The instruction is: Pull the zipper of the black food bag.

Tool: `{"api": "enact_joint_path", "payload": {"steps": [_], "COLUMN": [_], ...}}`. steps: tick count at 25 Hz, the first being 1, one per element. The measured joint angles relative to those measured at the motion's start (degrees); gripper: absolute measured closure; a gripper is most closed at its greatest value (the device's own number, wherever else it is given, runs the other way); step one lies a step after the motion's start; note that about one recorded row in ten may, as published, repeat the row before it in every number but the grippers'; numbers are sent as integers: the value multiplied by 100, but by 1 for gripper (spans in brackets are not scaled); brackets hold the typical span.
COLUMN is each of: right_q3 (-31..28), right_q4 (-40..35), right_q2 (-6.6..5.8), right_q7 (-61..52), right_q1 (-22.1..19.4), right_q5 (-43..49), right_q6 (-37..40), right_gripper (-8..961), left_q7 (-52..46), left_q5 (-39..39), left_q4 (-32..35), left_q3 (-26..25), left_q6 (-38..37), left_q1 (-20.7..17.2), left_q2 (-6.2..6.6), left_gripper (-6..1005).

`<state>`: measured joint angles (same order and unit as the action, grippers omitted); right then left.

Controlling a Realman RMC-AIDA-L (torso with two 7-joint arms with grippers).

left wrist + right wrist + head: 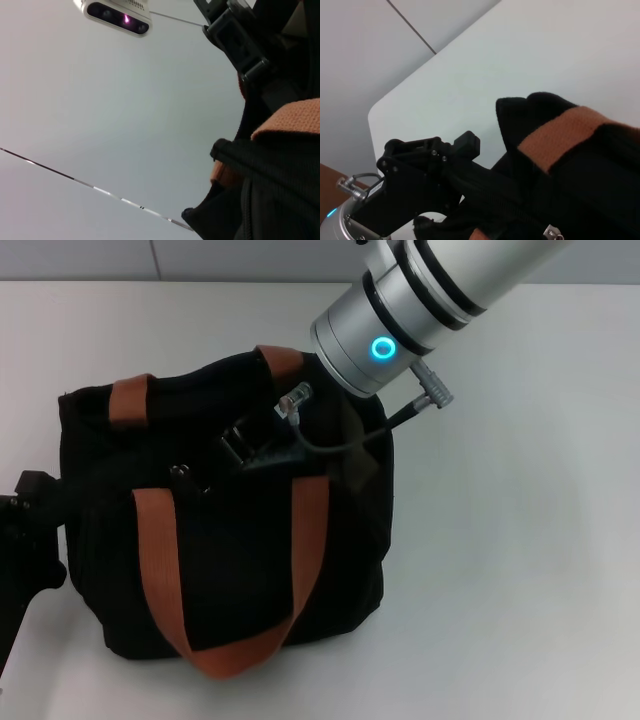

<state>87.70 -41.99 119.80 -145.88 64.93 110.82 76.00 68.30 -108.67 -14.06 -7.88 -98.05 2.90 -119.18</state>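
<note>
The black food bag (230, 570) stands on the white table with two orange-brown strap handles (160, 580). My right gripper (205, 468) reaches down from the upper right onto the bag's top between the handles. It also shows from below in the left wrist view (240, 42). A small silver zipper (552, 233) tab shows on the black track at the edge of the right wrist view. In the head view I cannot make the zipper out. My left gripper (35, 525) is at the bag's left end and is shut on the fabric there (432, 167).
The white table (520, 540) stretches to the right of the bag and behind it. Its rounded corner (375, 112) lies beyond the left gripper. A grey cable (330, 445) loops from the right wrist over the bag's top.
</note>
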Motion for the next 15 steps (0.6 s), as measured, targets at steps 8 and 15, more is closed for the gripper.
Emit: {"api": "enact_joint_path", "payload": {"steps": [8,15], "right_q3": [10,13], "right_q4": [290,393], "right_q2": [6,8], "right_q7": [421,546], "right_q1": [-5,-1], "right_q5": [-627,-739], "right_q6": [-96,-139], "right_gripper": [399,528], "left_q7": [-37,-42], "left_q5": [-6,-5], "left_q4": [2,10], "left_q3": [61,69], "left_q6": [-50,-80], "left_q1": [11,20], "left_q2": [0,0], "left_gripper": [986,986]}}
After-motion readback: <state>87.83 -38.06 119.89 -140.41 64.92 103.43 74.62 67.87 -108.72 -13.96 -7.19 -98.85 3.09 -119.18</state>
